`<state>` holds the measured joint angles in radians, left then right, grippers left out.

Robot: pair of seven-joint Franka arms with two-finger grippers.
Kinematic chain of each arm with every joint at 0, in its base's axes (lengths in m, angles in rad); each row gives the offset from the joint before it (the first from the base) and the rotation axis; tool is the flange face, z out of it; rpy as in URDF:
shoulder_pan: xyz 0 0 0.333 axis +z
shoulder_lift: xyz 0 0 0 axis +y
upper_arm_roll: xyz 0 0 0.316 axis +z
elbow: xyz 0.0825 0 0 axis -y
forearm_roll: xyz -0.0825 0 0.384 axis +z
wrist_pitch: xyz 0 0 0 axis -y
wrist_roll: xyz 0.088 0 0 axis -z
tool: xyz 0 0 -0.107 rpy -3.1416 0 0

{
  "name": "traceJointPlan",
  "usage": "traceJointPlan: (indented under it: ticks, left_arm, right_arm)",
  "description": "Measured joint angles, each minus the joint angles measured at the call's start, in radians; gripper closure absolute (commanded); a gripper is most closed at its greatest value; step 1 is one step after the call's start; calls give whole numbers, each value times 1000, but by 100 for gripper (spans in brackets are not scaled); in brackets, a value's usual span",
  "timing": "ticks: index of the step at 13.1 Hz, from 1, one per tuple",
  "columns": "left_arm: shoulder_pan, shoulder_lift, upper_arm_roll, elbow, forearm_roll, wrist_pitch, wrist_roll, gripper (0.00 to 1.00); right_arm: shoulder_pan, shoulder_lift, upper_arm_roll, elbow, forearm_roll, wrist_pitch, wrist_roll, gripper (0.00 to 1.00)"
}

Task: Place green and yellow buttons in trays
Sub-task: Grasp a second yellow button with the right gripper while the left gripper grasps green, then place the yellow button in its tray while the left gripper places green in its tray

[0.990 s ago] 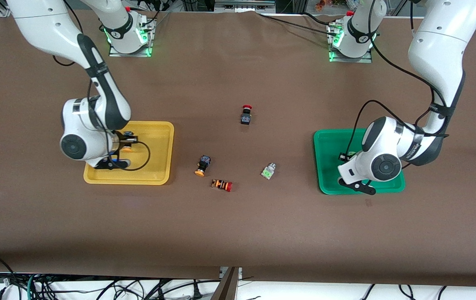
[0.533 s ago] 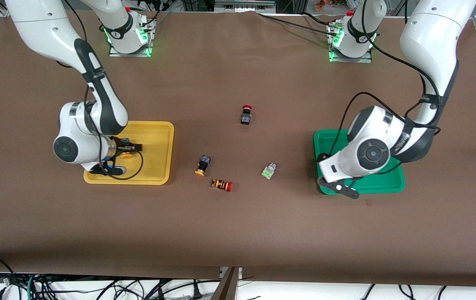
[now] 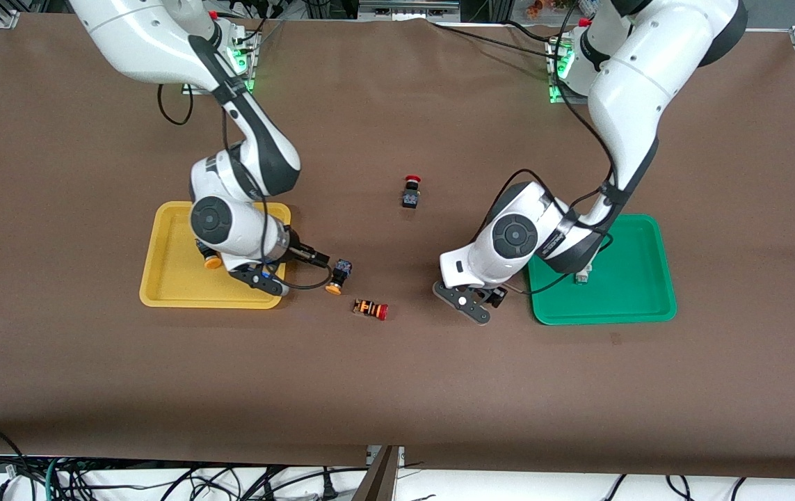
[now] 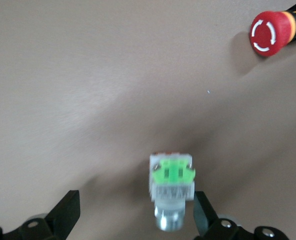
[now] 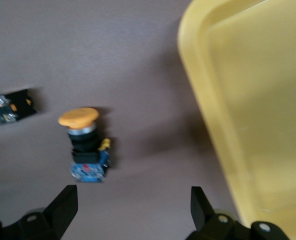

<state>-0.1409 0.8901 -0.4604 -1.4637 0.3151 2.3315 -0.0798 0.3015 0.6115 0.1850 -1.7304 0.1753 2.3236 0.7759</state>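
**A:** Where are the grippers, taking twelve o'clock as toward the robots' bases?

**B:** The right gripper (image 5: 130, 197) hangs low over the table at the three o'clock rim of the yellow tray (image 3: 161, 278), fingers spread wide and holding nothing. A yellow-capped button (image 3: 338, 275) lies on its side just past the fingertips.

**A:** And the left one?

**B:** The left gripper (image 4: 135, 200) is at nine o'clock of the green tray (image 3: 633, 306), also spread. A green-faced button (image 4: 172, 185) sits on the table between its fingers (image 4: 68, 212), ungripped.

**A:** Anything in the trays?

**B:** A yellow-capped button in the tray (image 3: 211, 261) lies near its middle. A pale button (image 3: 581, 277) rests in the green one, at nine o'clock of centre.

**A:** Others?

**B:** An orange-striped red-capped switch (image 3: 371, 309) is at five o'clock of the loose yellow-capped button, and a black red-capped switch (image 3: 410, 193) at one o'clock.
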Motion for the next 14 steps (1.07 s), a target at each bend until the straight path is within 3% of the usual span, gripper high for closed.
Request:
traceJointPlan:
  ticks: [1,2,5,6,7,9,11,13,14]
  left_arm:
    - [-4,20,-1,0,0,28,-14,0]
    - [-15,31,-1,0,0,40,-26,15]
    - [-43,32,-2,3,0,43,-52,88]
    - [-45,32,-1,3,0,43,-52,100]
    - [-45,32,-1,3,0,43,-52,100]
    - [-41,30,1,5,0,40,-53,100]
    - [-30,7,1,16,0,-41,-54,100]
    - [-18,-58,1,39,0,-198,-64,100]
    - [-2,-106,2,48,0,-292,-72,100]
  right_arm:
    - [9,21,5,1,0,49,26,0]
    - [16,39,10,3,0,89,45,0]
    - [42,70,13,10,-2,177,100,0]
    - [51,77,14,18,-9,188,112,0]
    - [57,82,14,21,-30,197,117,5]
    - [62,95,14,21,-87,221,126,54]
    - [62,110,14,22,-128,232,126,68]
    - [62,123,14,23,-138,246,126,97]
    - [62,127,14,24,-139,257,125,100]
